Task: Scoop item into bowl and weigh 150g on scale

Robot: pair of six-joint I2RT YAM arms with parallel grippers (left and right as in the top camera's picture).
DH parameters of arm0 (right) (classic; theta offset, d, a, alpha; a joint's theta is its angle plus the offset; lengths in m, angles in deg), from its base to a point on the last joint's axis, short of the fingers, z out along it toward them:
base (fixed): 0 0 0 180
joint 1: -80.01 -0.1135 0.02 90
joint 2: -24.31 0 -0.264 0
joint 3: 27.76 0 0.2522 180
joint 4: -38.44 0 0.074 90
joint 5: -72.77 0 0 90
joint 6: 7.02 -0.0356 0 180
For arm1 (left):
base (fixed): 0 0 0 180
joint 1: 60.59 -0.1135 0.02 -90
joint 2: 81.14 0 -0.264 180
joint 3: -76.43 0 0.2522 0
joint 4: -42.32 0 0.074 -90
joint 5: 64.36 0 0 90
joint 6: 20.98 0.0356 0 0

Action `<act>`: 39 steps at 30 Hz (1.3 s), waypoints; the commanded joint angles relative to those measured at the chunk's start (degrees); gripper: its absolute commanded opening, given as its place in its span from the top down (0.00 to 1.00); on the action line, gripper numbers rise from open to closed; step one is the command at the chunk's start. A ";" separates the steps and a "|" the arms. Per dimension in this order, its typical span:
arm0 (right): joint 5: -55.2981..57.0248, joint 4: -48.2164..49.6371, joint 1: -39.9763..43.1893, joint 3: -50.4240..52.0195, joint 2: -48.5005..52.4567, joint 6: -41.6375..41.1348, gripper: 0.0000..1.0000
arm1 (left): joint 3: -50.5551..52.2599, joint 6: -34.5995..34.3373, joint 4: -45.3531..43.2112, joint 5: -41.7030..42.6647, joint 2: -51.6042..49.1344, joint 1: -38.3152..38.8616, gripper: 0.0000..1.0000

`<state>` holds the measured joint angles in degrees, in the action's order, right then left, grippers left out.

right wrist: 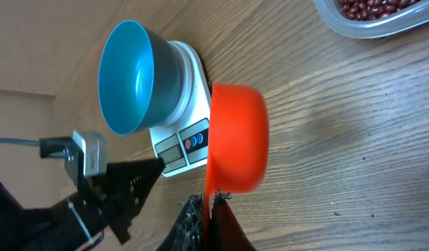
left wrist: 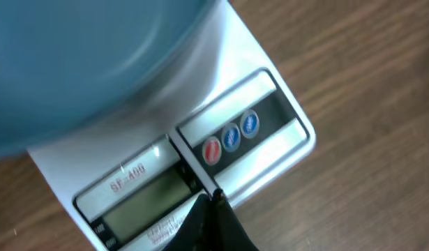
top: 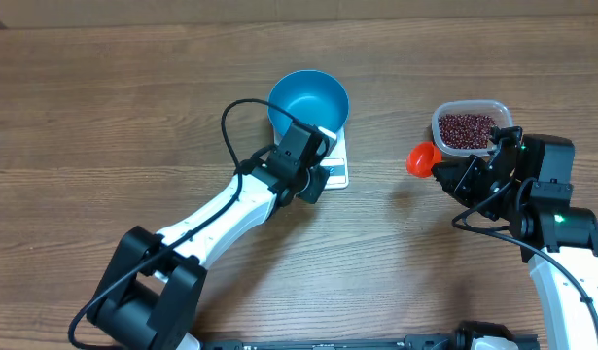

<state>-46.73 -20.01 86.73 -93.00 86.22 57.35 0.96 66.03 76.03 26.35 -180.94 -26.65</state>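
wood-grain desk (top: 133, 97) lies open between tub and scale. small dark red-brown beans (top: 467, 129) sit in the clear plastic tub (top: 438, 119), far right. the right fingers (right wrist: 208, 219), clamped on the handle of an orange plastic scoop (top: 422, 157), hold it just beside the tub's near-left corner, so this arm is nearer. the round blue plastic bowl (top: 308, 102) rests on the flat white scale (left wrist: 256, 118). the left fingers (left wrist: 213, 216), closed and empty, point at its front edge.

— What sort of place have you got me in?
— A robotics lab setup, as far as you can tell: a cabled left arm (top: 216, 209) and right arm (top: 556, 219) stand at a wood-grain bench (top: 104, 87).
— Not a kitchen?
— You only see a kitchen scale (left wrist: 228, 84) and a tub (top: 471, 103) of beans (top: 468, 129); the room itself is out of view.
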 commanded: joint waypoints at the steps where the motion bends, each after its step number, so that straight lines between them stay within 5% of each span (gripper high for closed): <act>1: 0.59 -0.55 0.15 -1.09 -0.66 0.46 0.96 | -1.11 -0.42 -1.84 -1.73 -2.25 0.24 0.96; 10: 2.08 -2.19 0.15 -1.09 -0.66 0.46 0.96 | -1.11 5.75 -7.08 -0.24 -6.14 0.35 0.96; 39: 2.08 -3.37 0.15 -1.09 -0.66 0.46 0.96 | -1.11 5.73 -10.38 0.76 -9.25 0.35 0.96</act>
<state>-45.28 -23.36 86.73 -93.00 86.22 57.37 0.85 70.73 65.86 26.46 -189.03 -26.54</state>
